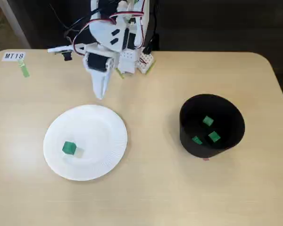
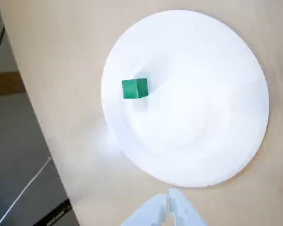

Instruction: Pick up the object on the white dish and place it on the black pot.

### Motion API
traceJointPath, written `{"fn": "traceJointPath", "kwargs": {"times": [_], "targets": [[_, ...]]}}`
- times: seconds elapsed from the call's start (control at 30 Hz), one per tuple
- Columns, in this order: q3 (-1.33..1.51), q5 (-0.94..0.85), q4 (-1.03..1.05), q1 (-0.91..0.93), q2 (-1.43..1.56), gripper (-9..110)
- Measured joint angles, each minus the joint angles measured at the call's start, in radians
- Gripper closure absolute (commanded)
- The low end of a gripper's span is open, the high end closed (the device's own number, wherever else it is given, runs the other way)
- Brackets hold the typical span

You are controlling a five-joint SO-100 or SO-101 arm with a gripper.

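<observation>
We see the claw [image 1: 100, 95] hanging closed and empty just beyond the white dish's [image 1: 111, 155] far rim. The green cube [image 1: 69, 148] sits on the dish, left of center in the fixed view. Three more cubes [image 1: 208, 121] lie inside the black pot [image 1: 193, 113], well apart on the surface [image 1: 151, 197].

Green cube [image 1: 69, 148] sits on white plate [image 1: 106, 125]; black pot [image 1: 188, 134] apart.

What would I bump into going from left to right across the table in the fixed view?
MT18 label → green cube on the plate → white paper plate → black pot with three green cubes inside.
</observation>
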Motion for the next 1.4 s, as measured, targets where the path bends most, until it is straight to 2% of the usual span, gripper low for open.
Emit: {"fn": "traceJointPath", "kwargs": {"times": [0.5,0.57,0.7,0.83,0.97,1.17,1.4], "targets": [[-0.448,-0.04,0.084,0.08,-0.644,101],[-0.492,-0.054,0.086,0.086,-0.696,100],[-0.557,-0.097,0.086,0.098,-0.758,86],[-0.574,-0.135,0.064,0.104,-0.776,79],[-0.614,-0.138,0.067,0.109,-0.834,77],[-0.821,-0.143,0.201,0.121,-1.015,78],[-0.922,-0.144,0.221,0.135,-1.109,77]]}}
